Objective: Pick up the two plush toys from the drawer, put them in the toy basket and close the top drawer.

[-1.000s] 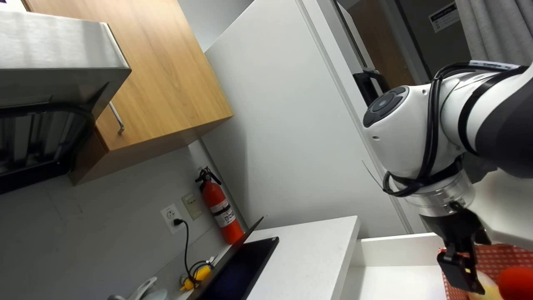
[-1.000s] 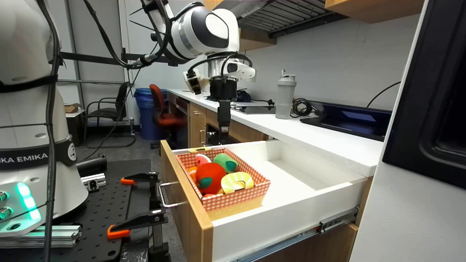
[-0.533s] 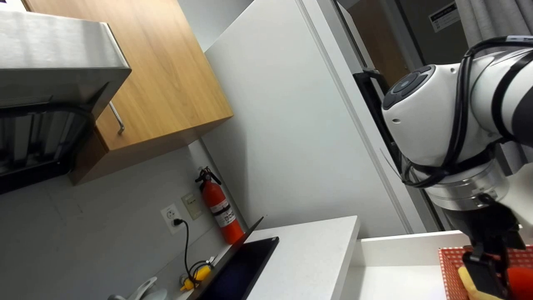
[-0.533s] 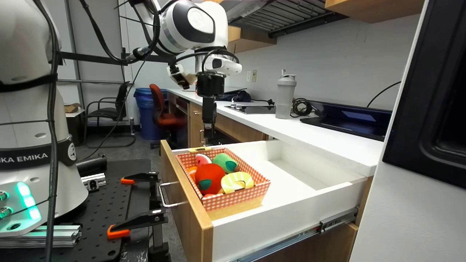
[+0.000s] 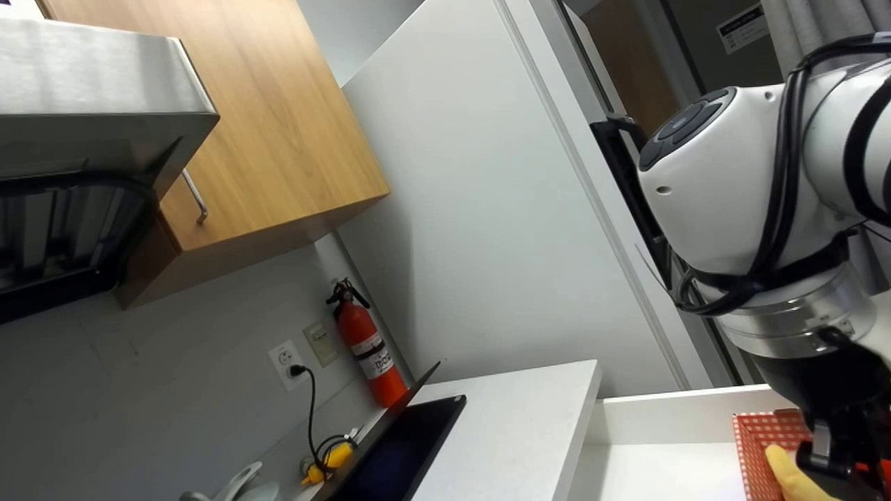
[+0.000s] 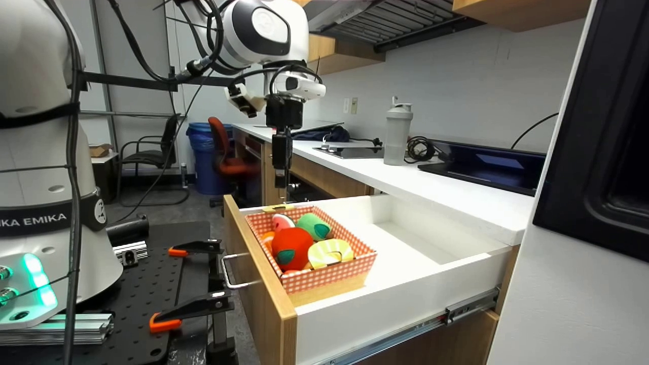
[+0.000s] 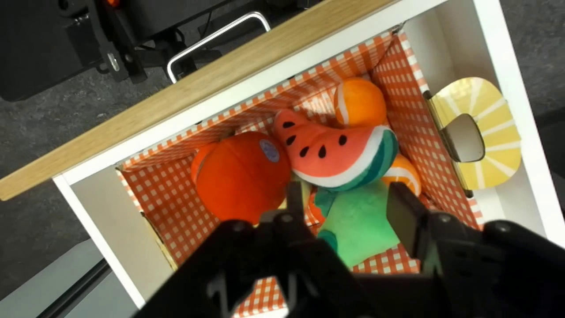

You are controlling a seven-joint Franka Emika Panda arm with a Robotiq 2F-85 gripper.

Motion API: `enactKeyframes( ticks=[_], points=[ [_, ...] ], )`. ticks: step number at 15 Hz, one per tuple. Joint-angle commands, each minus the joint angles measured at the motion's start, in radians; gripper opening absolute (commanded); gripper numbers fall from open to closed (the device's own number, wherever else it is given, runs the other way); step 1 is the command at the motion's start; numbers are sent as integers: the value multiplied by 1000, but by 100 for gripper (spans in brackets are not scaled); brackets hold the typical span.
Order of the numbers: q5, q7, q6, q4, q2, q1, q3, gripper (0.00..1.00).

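The basket (image 6: 332, 276) sits inside the pulled-out white drawer (image 6: 405, 304), right up by its wooden front (image 6: 263, 319). The wrist view looks down into the basket, and there, going left to right, a red round toy (image 7: 242, 176) lies in the basket's left half, a watermelon toy (image 7: 335, 150) in its middle, and the green toy (image 7: 362, 229) just beside the watermelon. Orange bits (image 7: 359, 104) show near the basket's right side, but they are half covered, so I can't tell if they are one toy or two. A yellow flap (image 7: 499, 128) with a hole sticks out past the basket's right edge. The gripper (image 7: 347, 196) is above the basket with its two fingers (image 7: 404, 221) about half open and closing, and the green toy shows between them. In an exterior view the gripper hides part of the basket, but a red fire extinguisher (image 5: 369, 351), which the wrist view leaves out, is well to the basket's left. An exterior view also has the robot's base (image 6: 50, 263) left of the basket, a green leaf (image 6: 286, 255) on the red round toy inside it, and a bottle (image 6: 398, 132) on the white counter (image 6: 431, 187) to its right.
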Motion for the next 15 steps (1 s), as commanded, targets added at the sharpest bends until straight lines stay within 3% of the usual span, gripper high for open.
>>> enactKeyframes(
  ticks=[1, 4, 15],
  points=[
    [91, -35, -89, 1, -24, 19, 19, 23],
    [215, -137, -148, 0, 1, 46, 8, 0],
    [348, -311, -310, -10, 73, 34, -3, 0]
  ],
)
